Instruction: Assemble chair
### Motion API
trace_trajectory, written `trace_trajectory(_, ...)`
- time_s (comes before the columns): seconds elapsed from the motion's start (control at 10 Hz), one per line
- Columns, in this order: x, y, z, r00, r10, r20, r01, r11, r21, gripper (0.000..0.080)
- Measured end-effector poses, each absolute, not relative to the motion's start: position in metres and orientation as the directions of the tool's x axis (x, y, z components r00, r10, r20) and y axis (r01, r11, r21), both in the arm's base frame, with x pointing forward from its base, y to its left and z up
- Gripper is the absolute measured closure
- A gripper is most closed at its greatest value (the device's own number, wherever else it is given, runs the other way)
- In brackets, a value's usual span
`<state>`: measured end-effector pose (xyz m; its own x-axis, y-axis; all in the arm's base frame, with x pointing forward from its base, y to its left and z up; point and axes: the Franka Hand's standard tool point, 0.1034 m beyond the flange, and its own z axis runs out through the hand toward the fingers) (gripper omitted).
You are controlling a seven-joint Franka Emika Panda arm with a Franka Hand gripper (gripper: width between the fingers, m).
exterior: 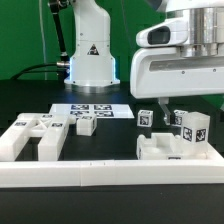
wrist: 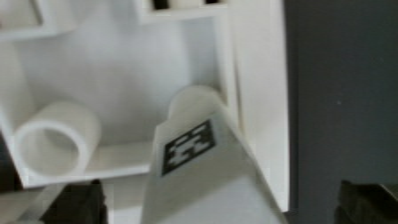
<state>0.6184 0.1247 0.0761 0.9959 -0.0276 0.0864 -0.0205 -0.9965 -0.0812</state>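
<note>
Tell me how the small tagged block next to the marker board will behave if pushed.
The small tagged block looks like solid plastic, so probably stiff and light. It sits low and squat, so it should slide rather than tip.

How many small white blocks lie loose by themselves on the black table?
3: one block just in front of the marker board, another block beside the hand, a third just behind the fingers; the hand may hide more.
</note>
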Motion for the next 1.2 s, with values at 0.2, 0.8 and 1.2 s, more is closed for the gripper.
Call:
trace_trajectory(0.2,0.6186,0.124,0.0762,0.987,0.125,0.097,0.131,-0.99,-0.054,0.015)
trace_trajectory(0.8,0.618,0.1243,0.0758,0.976,0.193,0.098,0.197,-0.98,-0.034,0.0511)
trace_trajectory(1.2,0.6193,0.1233,0.0762,0.994,-0.053,0.094,-0.048,-0.997,-0.059,0.0511)
